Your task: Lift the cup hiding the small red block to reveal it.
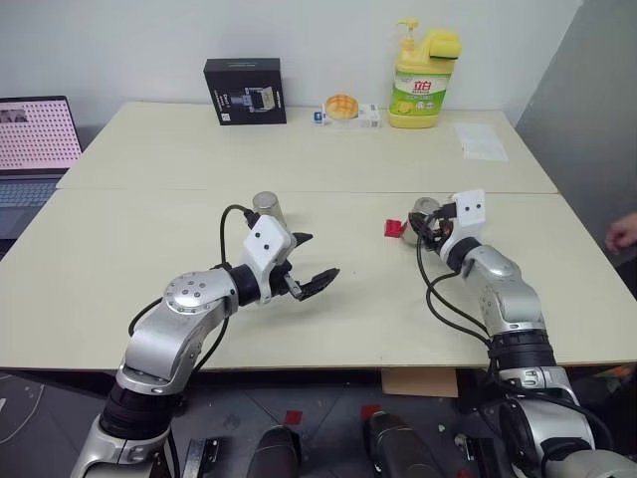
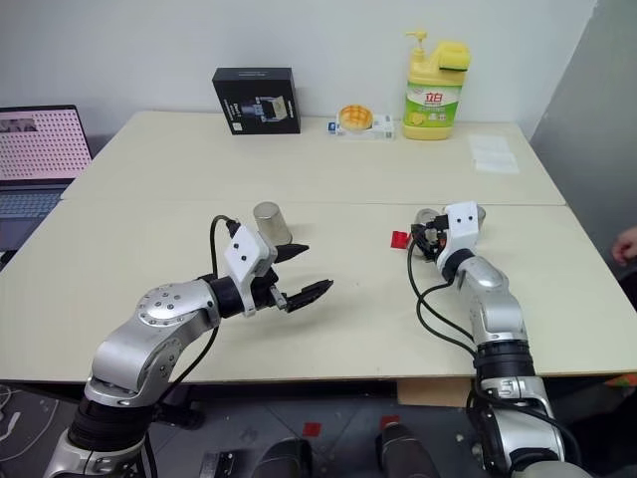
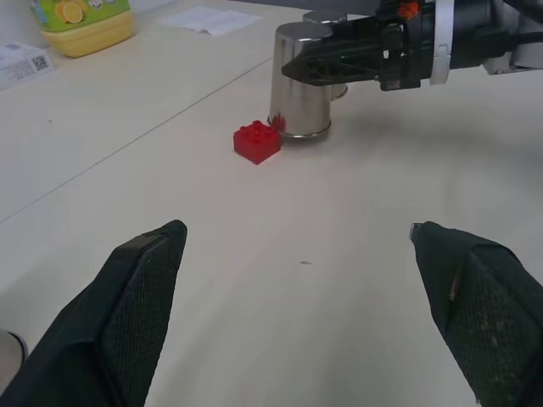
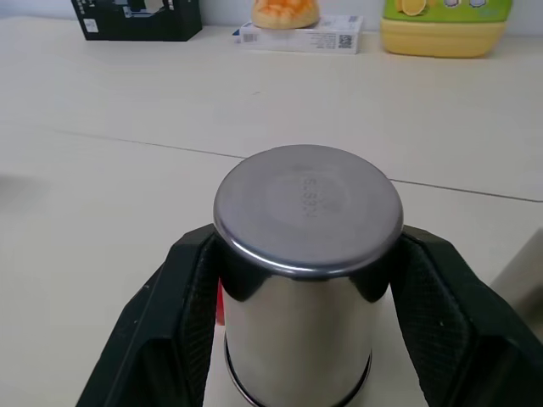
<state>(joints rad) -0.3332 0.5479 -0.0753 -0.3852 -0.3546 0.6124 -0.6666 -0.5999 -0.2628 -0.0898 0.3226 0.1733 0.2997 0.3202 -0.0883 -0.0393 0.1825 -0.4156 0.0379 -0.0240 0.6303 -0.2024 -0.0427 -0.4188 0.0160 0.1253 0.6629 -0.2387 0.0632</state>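
Cup [image 1: 426,211]: head view, upside down on table [image 1: 149,249], right side, red block [image 1: 393,228] exposed just beside it.
Left wrist: left gripper [image 3: 297,314] spread, empty.
Right wrist: right gripper [image 4: 310,280] pinching cup mid-wall; thin, light, slick, likely firm squeeze needed.

Shiny polished metal cup [image 4: 305,280], glossy red plastic block [image 3: 257,142], matt smooth pale table [image 1: 149,269], glossy yellow plastic bottle [image 1: 418,85]

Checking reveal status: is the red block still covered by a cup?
No. The small red block sits bare on the table, just beside the cup that the right gripper clamps.
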